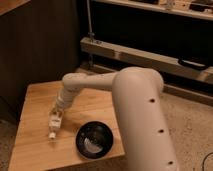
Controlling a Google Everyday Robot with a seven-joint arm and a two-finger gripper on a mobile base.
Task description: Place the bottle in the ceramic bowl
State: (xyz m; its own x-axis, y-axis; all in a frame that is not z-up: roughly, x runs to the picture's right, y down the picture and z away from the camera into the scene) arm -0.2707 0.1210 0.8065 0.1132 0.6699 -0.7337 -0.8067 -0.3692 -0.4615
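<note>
My gripper hangs over the left part of the wooden table, pointing down. It is shut and empty, its pale fingertips close to the tabletop. The ceramic bowl is black with a shiny grey inside and sits near the table's front edge, to the right of the gripper and apart from it. The bowl holds nothing. My bulky white arm fills the right foreground and hides the table's right side.
A dark wooden wall stands behind the table on the left. A low metal shelf rail runs across the back right. Speckled floor lies to the right of the table.
</note>
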